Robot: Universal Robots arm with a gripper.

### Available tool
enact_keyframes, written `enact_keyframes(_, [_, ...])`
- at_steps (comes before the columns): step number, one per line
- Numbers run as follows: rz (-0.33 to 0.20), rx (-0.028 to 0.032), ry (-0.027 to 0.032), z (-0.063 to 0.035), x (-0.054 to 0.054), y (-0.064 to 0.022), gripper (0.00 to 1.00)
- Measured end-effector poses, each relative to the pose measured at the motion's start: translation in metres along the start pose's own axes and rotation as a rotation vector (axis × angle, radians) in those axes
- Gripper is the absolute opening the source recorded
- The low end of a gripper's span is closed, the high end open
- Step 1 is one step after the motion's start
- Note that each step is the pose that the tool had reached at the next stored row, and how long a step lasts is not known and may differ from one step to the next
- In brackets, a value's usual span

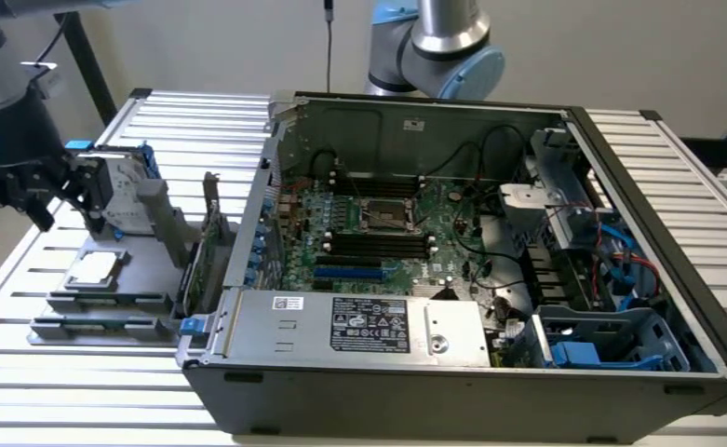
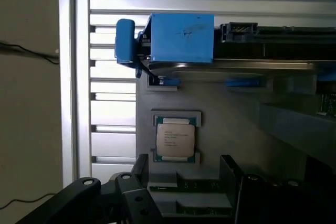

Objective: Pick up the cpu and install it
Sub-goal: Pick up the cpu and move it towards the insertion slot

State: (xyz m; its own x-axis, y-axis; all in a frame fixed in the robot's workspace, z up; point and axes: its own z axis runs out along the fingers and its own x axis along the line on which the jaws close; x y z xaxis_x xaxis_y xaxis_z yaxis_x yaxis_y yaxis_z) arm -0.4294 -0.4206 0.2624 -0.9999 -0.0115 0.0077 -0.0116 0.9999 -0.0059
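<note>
Over the slatted table (image 1: 90, 391) we see the gripper (image 1: 65, 209) spread open and empty above the cpu (image 2: 176, 137), its print legible from the wrist view, with the open computer case (image 1: 463, 400) beside it in the exterior view.

**High view over the case, close view from the wrist**

The exterior camera is looking down from high on the near side of the worktop (image 1: 77, 372). It is taking in the whole open computer case (image 1: 463, 382) and the grey holder block (image 1: 102, 312) at the exterior view's left. The wrist camera is hanging close above that block, facing straight down. Both views are sharing the cpu (image 2: 176, 139) and the blue-railed hard drive (image 2: 181, 38).
</note>
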Motion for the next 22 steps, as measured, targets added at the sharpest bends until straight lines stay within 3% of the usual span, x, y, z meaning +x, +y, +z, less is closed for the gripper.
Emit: enact_keyframes(22, [-0.003, 0.0000, -0.0001, 0.0402, 0.007, -0.0005, 0.65])
